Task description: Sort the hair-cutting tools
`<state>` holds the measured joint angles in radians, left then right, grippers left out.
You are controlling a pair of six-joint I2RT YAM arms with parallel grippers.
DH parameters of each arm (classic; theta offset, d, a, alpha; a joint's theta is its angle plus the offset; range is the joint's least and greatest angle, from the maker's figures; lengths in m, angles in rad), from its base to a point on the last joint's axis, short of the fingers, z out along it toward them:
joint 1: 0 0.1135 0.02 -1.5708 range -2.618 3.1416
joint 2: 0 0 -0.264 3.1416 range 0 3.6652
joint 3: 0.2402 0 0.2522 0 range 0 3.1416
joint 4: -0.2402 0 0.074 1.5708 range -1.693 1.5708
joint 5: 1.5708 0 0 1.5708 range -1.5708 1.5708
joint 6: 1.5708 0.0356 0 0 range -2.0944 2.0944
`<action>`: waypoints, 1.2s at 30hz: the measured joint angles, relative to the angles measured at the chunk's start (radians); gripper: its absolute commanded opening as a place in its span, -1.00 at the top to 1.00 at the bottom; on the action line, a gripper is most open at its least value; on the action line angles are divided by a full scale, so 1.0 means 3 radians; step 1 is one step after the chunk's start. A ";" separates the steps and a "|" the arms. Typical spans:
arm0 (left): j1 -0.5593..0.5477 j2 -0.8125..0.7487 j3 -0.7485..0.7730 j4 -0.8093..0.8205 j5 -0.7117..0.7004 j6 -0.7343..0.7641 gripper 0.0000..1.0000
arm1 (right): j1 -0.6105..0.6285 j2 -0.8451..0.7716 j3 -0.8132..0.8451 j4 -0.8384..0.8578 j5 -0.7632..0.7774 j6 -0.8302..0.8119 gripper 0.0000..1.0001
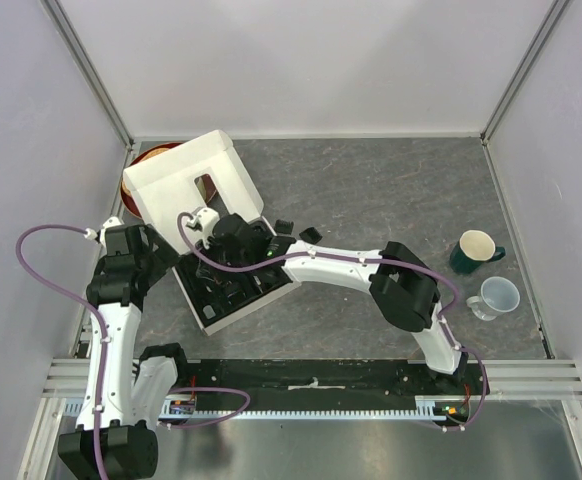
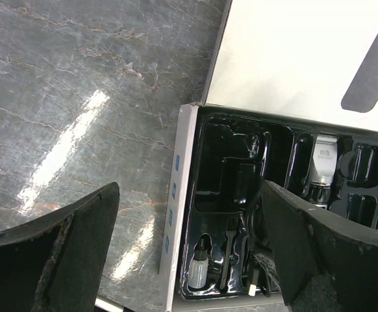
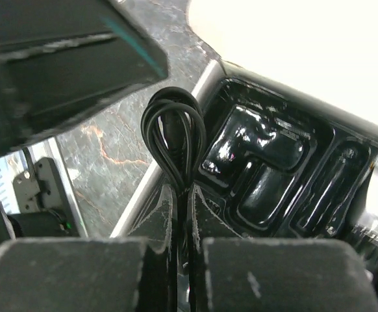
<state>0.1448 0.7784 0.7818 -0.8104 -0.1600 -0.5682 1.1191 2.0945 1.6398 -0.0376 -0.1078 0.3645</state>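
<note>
My right gripper point(image 3: 189, 192) is shut on the coiled black cord point(image 3: 174, 133), whose loops stick out past the fingertips above the left wall of the black tray point(image 3: 267, 169). In the top view it point(image 1: 236, 258) reaches over the white box point(image 1: 214, 318). My left gripper point(image 2: 195, 260) is open and holds nothing, straddling the box's left wall from above. In the tray lie the clipper point(image 2: 323, 162), a small brush point(image 2: 230, 250) and a little white bottle point(image 2: 200, 270). The cord's plug end point(image 2: 254, 284) hangs by my right finger. Two black comb guards point(image 1: 311, 233) lie on the table right of the box.
The box lid point(image 1: 186, 172) stands open at the back left, with a reddish bowl point(image 1: 139, 160) behind it. A green mug point(image 1: 476, 250) and a pale cup point(image 1: 498, 297) stand at the right. Walls close in the table on three sides.
</note>
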 measured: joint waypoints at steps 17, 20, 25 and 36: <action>0.0000 0.0047 0.0240 -0.0198 -0.0481 -0.0127 -0.93 | 0.0003 0.0495 0.0642 -0.0708 -0.0075 -0.2167 0.88; 0.0000 0.0067 0.0240 -0.0202 -0.0484 -0.0127 -0.93 | 0.0009 0.0538 0.0674 -0.0763 -0.0022 -0.2294 0.82; 0.0024 0.0120 0.0240 -0.0160 -0.0408 -0.0140 -0.93 | 0.0000 0.0572 0.0781 -0.0790 0.0050 -0.2393 0.55; 0.0045 0.0284 0.0240 -0.0078 -0.0383 -0.0167 -0.93 | -0.0015 0.0641 0.0834 -0.0772 0.0141 -0.2326 -0.12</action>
<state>0.1581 0.8635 0.8539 -0.8337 -0.2749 -0.6182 1.1145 2.2868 1.8900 -0.2691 -0.0654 -0.3332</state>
